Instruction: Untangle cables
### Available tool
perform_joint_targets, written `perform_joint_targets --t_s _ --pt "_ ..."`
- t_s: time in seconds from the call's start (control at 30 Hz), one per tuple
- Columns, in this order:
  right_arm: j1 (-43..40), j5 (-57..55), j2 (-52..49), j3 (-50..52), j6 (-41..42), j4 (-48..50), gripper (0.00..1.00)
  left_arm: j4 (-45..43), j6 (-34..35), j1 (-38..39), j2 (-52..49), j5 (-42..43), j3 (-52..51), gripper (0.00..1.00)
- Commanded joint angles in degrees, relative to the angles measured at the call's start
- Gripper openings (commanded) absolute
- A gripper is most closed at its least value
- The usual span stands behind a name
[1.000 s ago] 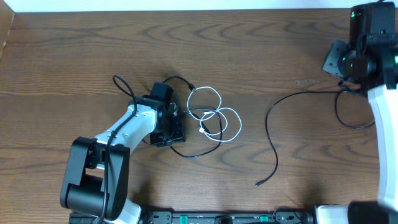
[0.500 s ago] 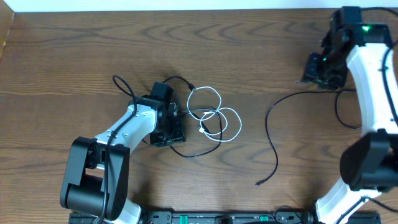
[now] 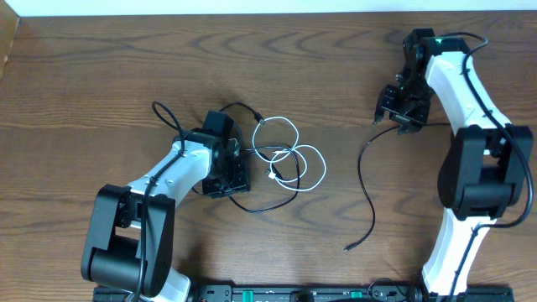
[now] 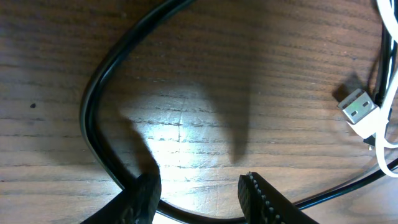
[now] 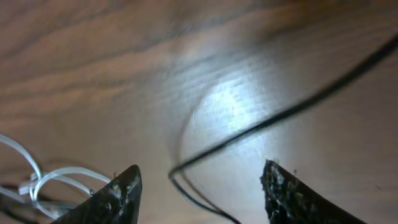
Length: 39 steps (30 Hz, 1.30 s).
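A tangle of cables lies mid-table: a white cable (image 3: 294, 159) in loose loops, crossed by a thin black cable (image 3: 256, 205). My left gripper (image 3: 232, 170) is open, down on the tangle's left side. In the left wrist view its fingers (image 4: 199, 190) straddle a black cable (image 4: 93, 112), and the white cable's USB plug (image 4: 357, 107) lies to the right. A separate black cable (image 3: 367, 189) curves across the right of the table. My right gripper (image 3: 391, 107) is open above that cable's far end, which runs between its fingers (image 5: 199, 186) as a thin line (image 5: 280, 115).
The wooden table (image 3: 101, 67) ends at a white wall along the far side. The arms' base rail (image 3: 294, 294) runs along the near edge. A thick black arm cable (image 3: 168, 117) loops left of the left gripper. White loops (image 5: 43, 180) show in the right wrist view.
My right arm has swung from the far right edge leftwards, over the far end of the separate black cable. The left arm and the tangle have not moved.
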<state>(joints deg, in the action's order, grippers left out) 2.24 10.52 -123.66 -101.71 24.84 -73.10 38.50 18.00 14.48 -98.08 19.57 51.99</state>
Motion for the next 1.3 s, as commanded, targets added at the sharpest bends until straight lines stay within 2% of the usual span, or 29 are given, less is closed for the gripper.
perform_joint_targets --t_s 0.0,0.2,0.57,0.93,1.07,1.1,1.13,1.27 --pt "1.2 -1.1 -1.3 0.3 6.0 0.5 0.56 0.0 -0.1 0.1 -0.4 -0.8 -1.4 0.46" --pt "2.8 -10.0 -2.5 0.3 14.2 0.3 0.51 0.0 -0.1 0.1 -0.4 -0.8 -1.4 0.46" --pt "7.0 -15.0 -2.7 0.8 18.9 1.8 0.50 0.0 -0.1 0.1 -0.4 -0.8 -1.4 0.46" --pt "7.7 -14.9 -2.7 7.7 20.7 6.9 0.49 0.0 -0.1 0.1 -0.4 -0.8 -1.4 0.46" --pt "7.6 -14.8 -2.6 7.5 20.2 6.9 0.19 0.0 -0.1 0.1 -0.4 -0.8 -1.4 0.46" --pt "7.4 -14.6 -2.6 7.1 19.5 6.9 0.04 0.0 -0.1 0.1 -0.4 -0.8 -1.4 0.46" --pt "7.2 -14.4 -2.6 6.7 18.6 6.7 0.01 0.0 -0.1 0.1 -0.4 -0.8 -1.4 0.46" --pt "5.8 -14.2 -2.5 2.9 15.7 3.1 0.01 0.0 -0.1 0.1 -0.4 -0.8 -1.4 0.46"
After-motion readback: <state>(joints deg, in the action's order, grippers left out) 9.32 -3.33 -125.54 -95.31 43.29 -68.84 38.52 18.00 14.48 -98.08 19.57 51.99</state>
